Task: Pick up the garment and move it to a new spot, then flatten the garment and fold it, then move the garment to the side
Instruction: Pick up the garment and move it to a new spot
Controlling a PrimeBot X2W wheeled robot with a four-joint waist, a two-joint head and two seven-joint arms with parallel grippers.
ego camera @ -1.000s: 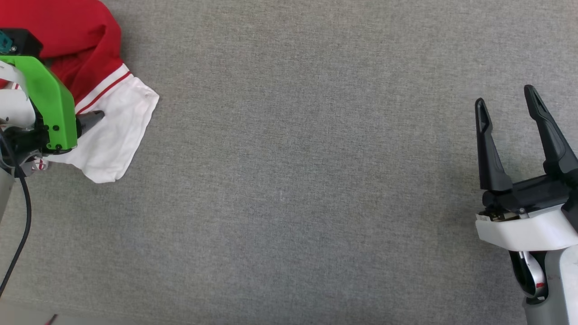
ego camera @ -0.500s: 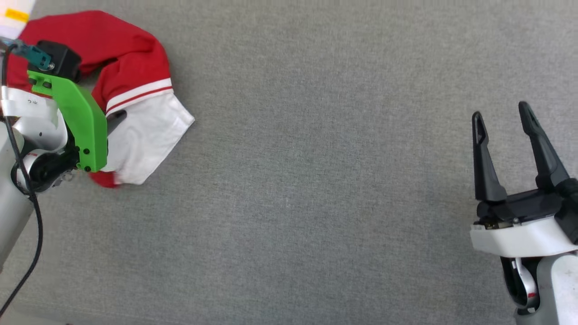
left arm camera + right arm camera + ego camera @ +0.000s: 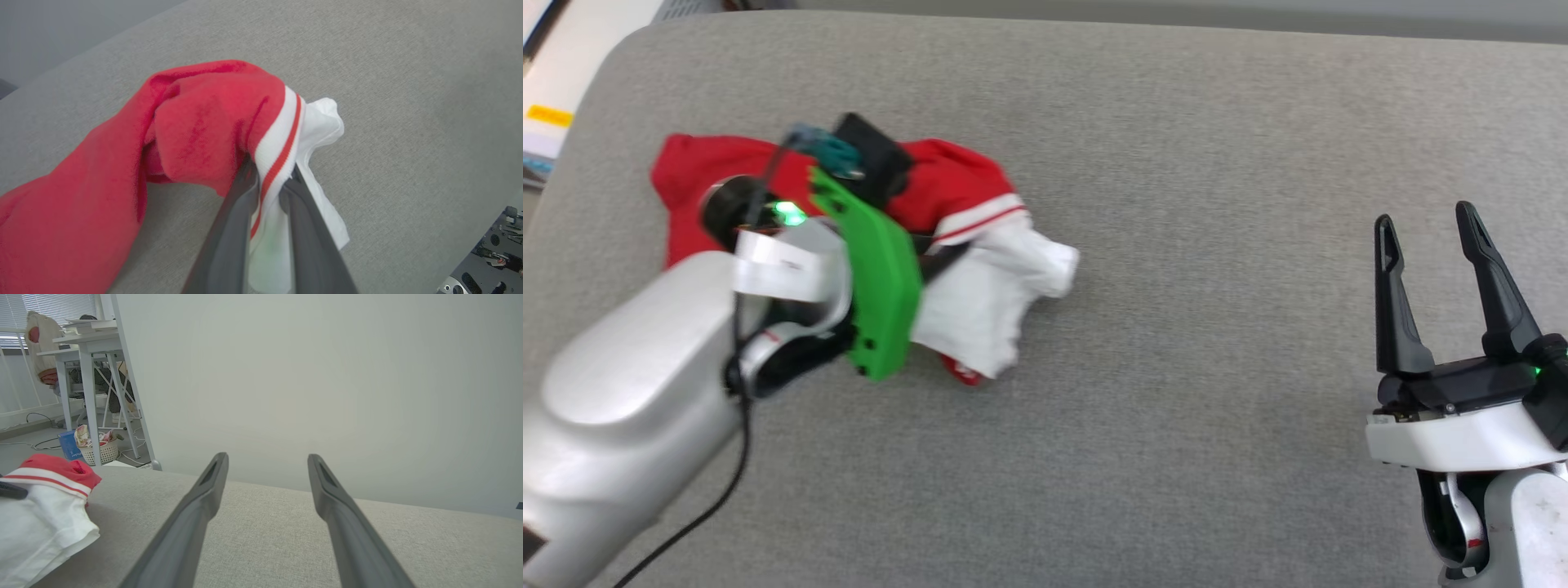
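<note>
The garment (image 3: 964,196) is a bunched red jersey with a white sleeve (image 3: 980,310) and white-and-red striped trim, held up over the left of the grey surface. My left gripper (image 3: 943,253) is shut on it at the striped trim, where red cloth meets the sleeve. In the left wrist view both fingers (image 3: 229,228) pinch the trim of the garment (image 3: 196,134), and the red body trails off to the left. My right gripper (image 3: 1429,237) stands open at the right, well away from the cloth. The right wrist view has its fingers (image 3: 204,498) spread, with the garment (image 3: 45,510) at far left. The print is hidden.
The grey padded surface (image 3: 1176,163) stretches wide between the two grippers. Its rounded far-left corner (image 3: 621,49) borders a white object. A black cable (image 3: 686,523) hangs from my left arm. Beyond the surface stand a white wall (image 3: 327,375), desks and a basket (image 3: 98,451).
The head camera has tilted, so the picture shifted down. My left gripper has shut on the garment at the trim and carried it up and rightward. The right gripper stayed open.
</note>
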